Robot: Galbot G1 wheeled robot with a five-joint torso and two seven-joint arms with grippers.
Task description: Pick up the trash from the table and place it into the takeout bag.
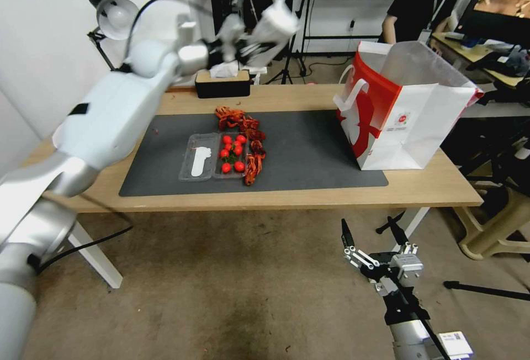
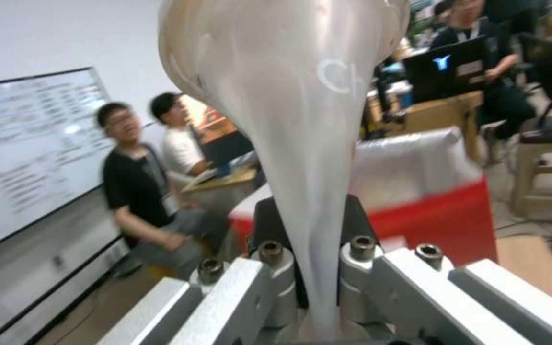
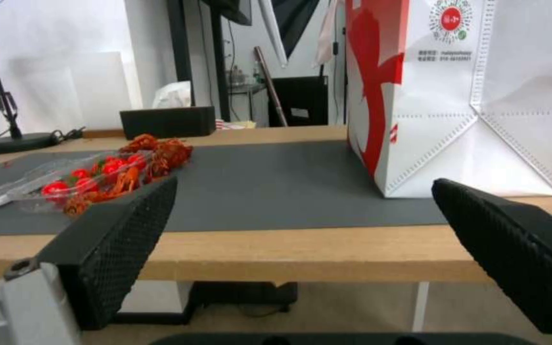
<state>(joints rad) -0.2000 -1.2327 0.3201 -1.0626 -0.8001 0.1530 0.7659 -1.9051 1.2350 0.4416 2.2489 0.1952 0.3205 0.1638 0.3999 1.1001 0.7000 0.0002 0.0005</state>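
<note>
1. My left gripper (image 1: 248, 40) is raised in the upper centre of the head view, above the far edge of the table (image 1: 309, 95). Its fingers are clamped on a translucent whitish plastic piece (image 2: 289, 96), which I judge to be a cup, though I cannot confirm this.
2. In the left wrist view the plastic is pinched into a narrow neck at the fingers and flares wide beyond them. Judgement: light, soft and slick. It could slide out of a loose pinch, so the gathered neck is the correct place to hold it.
3. The takeout bag (image 1: 419, 122) stands upright and open-mouthed at centre right, on the right end of the dark mat (image 1: 309, 150). Judgement: stiff paper, but light enough to tip if its rim is knocked.
4. A clear plastic tray (image 1: 201, 155) with cherry tomatoes (image 1: 233, 153) lies on the left half of the mat, with crayfish shells (image 1: 243, 122) beside it. Judgement: the tray is thin and flexes, so take it by the rim; the shells are brittle and loose.
5. My right gripper (image 1: 370, 238) hangs at lower right, below the table edge, with its jaws spread wide and holding nothing.
</note>
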